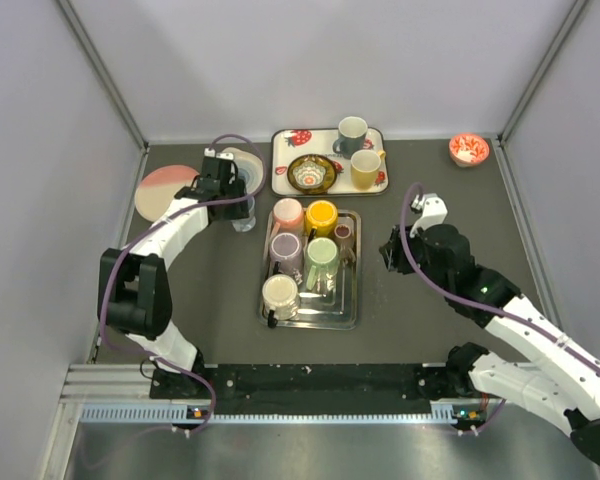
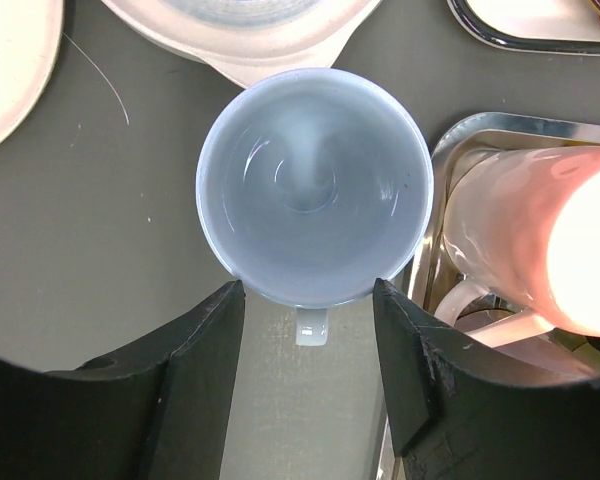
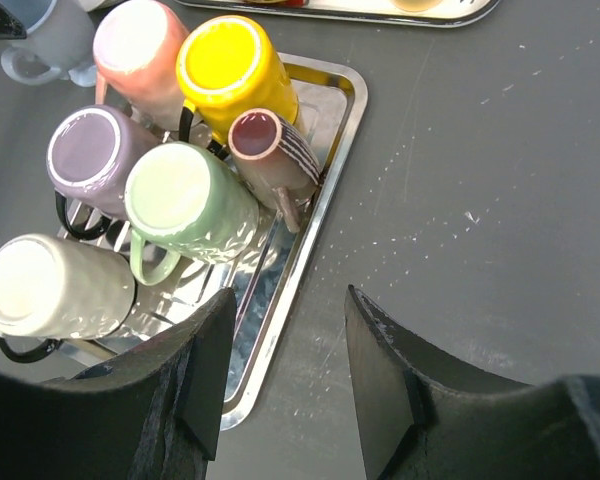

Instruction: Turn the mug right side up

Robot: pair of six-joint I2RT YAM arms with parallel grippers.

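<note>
A pale blue mug [image 2: 315,190] stands upright on the dark table, mouth up and empty, handle toward the camera. It is just left of the metal tray [image 1: 352,300] and also shows in the top view [image 1: 243,215]. My left gripper [image 2: 308,300] is open above it, its fingers on either side of the handle and not touching. Several mugs stand upside down in the tray: pink [image 3: 140,40], yellow [image 3: 230,65], purple [image 3: 90,150], green [image 3: 180,195], cream [image 3: 50,285]. My right gripper [image 3: 290,295] is open and empty over the table by the tray's right edge.
A floral tray [image 1: 378,135] at the back holds a grey mug [image 1: 351,131], a yellow mug [image 1: 365,168] and a patterned bowl [image 1: 311,173]. A pink plate [image 1: 160,190] lies at far left, a white plate [image 2: 270,45] behind the blue mug, a red bowl [image 1: 468,150] at back right.
</note>
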